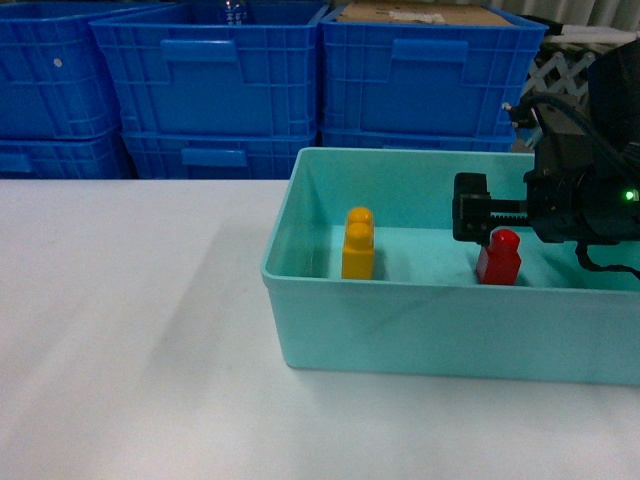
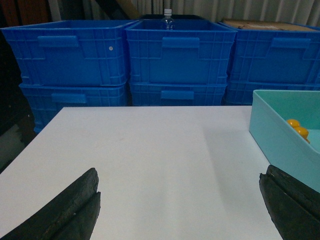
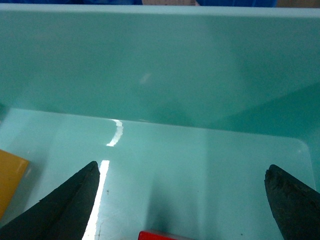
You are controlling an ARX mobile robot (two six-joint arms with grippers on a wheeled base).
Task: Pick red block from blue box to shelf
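The red block (image 1: pixel 498 258) stands upright on the floor of the blue box (image 1: pixel 420 330), right of centre. My right gripper (image 1: pixel 490 215) hovers inside the box just above and behind the block, open, with nothing between its fingers. In the right wrist view only the block's red top edge (image 3: pixel 160 235) shows at the bottom, between the spread fingers (image 3: pixel 75 200) of the right gripper (image 3: pixel 182 167), facing the box's far wall (image 3: pixel 160 65). My left gripper (image 2: pixel 180 172) is open over the white table, left of the box (image 2: pixel 280 135). The shelf is out of view.
A taller yellow block (image 1: pixel 358 243) stands in the box, left of the red one, and also shows as yellow block (image 3: pixel 10 175) in the right wrist view. Stacked dark blue crates (image 1: pixel 220 80) line the back behind the white table (image 1: pixel 130 330). A bottle (image 2: pixel 168 17) pokes out of one crate.
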